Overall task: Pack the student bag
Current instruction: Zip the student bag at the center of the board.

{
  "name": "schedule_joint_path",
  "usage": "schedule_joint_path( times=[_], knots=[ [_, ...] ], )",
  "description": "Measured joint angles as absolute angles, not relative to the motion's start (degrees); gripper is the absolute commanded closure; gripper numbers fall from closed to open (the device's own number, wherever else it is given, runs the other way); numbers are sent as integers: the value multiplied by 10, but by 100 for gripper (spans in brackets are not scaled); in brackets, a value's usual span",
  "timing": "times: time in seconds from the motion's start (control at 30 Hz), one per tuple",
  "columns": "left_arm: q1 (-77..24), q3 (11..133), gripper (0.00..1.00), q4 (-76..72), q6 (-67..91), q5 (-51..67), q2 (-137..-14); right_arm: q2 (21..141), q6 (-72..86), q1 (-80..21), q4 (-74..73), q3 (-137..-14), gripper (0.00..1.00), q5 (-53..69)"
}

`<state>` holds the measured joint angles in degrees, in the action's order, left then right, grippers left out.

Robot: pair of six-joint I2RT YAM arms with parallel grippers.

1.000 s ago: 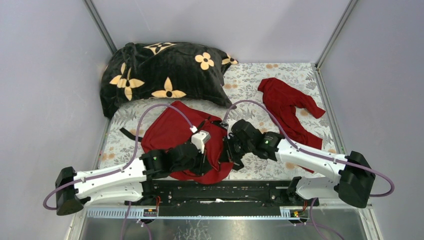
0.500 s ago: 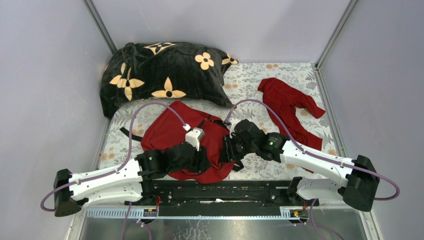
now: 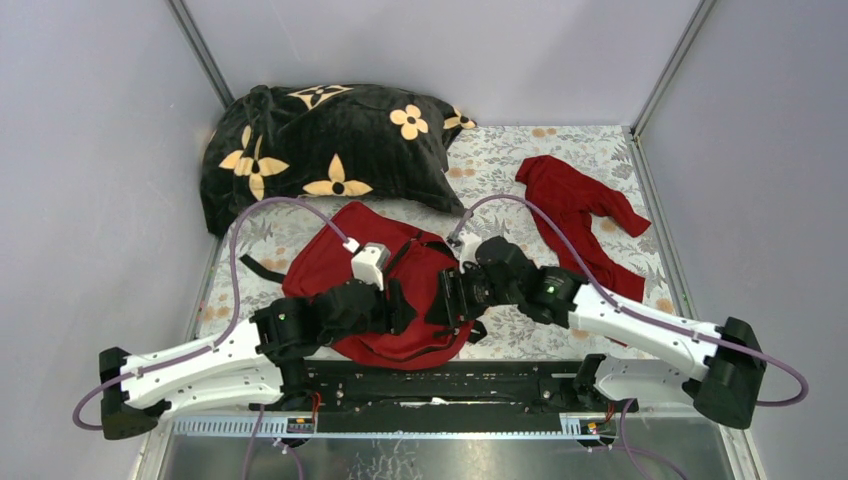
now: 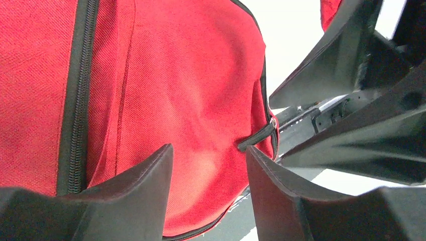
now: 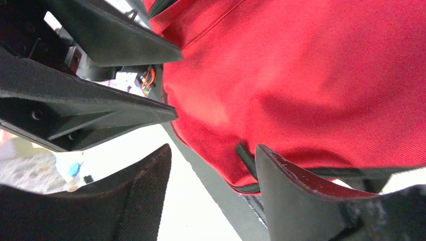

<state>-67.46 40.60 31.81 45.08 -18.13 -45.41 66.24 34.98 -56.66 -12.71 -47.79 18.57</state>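
Note:
The student bag (image 3: 335, 262), a dark-red backpack with black zipper lines, lies on the flowered cloth in front of both arms. My left gripper (image 3: 402, 306) hangs open just over the bag's near right part. The red fabric (image 4: 166, 75) and a black pull tab (image 4: 257, 136) show between and beyond its fingers, and nothing is gripped. My right gripper (image 3: 446, 300) faces it from the right, also open, at the bag's edge (image 5: 301, 75). One finger (image 5: 296, 191) lies by a black strap; the gap between the jaws holds nothing. The two grippers are close, tips toward each other.
A black plush blanket with orange flowers (image 3: 320, 140) fills the back left corner. A limp red garment (image 3: 575, 205) lies at the back right. The black base rail (image 3: 440, 380) runs along the near edge under the bag's lower rim. Grey walls close in both sides.
Both grippers were shut a second ago and now stand open. The left arm has drawn back to the left, and the right gripper has risen slightly.

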Motion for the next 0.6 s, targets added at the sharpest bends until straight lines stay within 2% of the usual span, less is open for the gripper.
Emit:
schedule_joint_path(
  times=[0.07, 0.17, 0.27, 0.37, 0.47, 0.6],
  knots=[
    [-674, 410, 46, 321, 451, -186, -450, 636, 341, -567, -149, -480, 18, 140],
    [-679, 447, 40, 340, 446, -192, -492, 582, 334, -561, -192, -485, 11, 44],
    [-728, 529, 30, 355, 437, -226, -590, 537, 337, -510, -237, -486, 12, -18],
    [-782, 608, 28, 369, 425, -255, -686, 506, 345, -407, -265, -468, 16, -32],
    [-811, 678, 26, 394, 416, -278, -770, 488, 360, -334, -276, -423, 17, 3],
    [-823, 706, 25, 418, 406, -284, -830, 486, 380, -323, -283, -368, 17, 64]
  ],
)
